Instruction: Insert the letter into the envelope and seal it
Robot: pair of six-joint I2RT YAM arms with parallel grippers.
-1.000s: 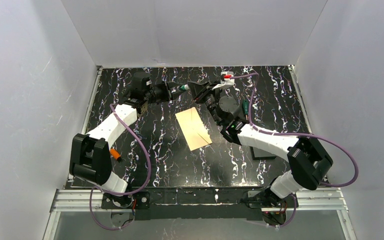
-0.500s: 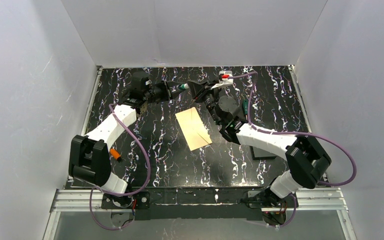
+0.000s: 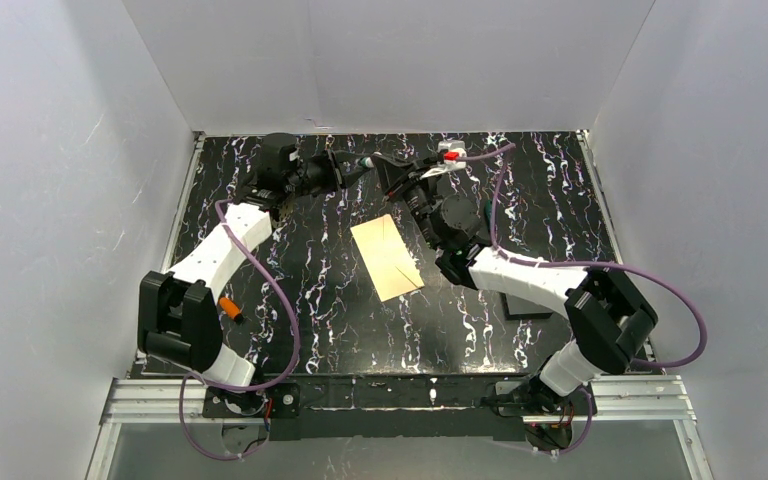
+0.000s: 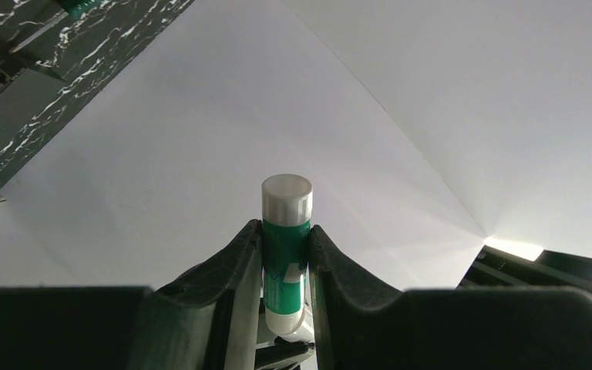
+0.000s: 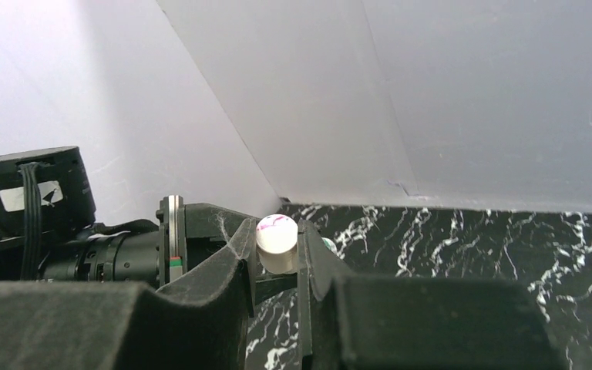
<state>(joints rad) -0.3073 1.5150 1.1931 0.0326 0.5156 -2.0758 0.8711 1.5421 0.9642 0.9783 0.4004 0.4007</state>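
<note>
Marbled table (image 3: 560, 200): one envelope (image 3: 387, 257); aloft, one glue stick (image 4: 285, 247), one cap (image 5: 277, 240).

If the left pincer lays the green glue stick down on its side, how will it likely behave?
The glue stick is a round, smooth tube, so it would probably roll on the flat table. Its plastic looks slick, so it may also slip a little in the left pincer.

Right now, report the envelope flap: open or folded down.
Folded down: the envelope lies as a plain rectangle, flap creases across its face, nothing sticking out. Whether it's glued, cannot tell.
</note>
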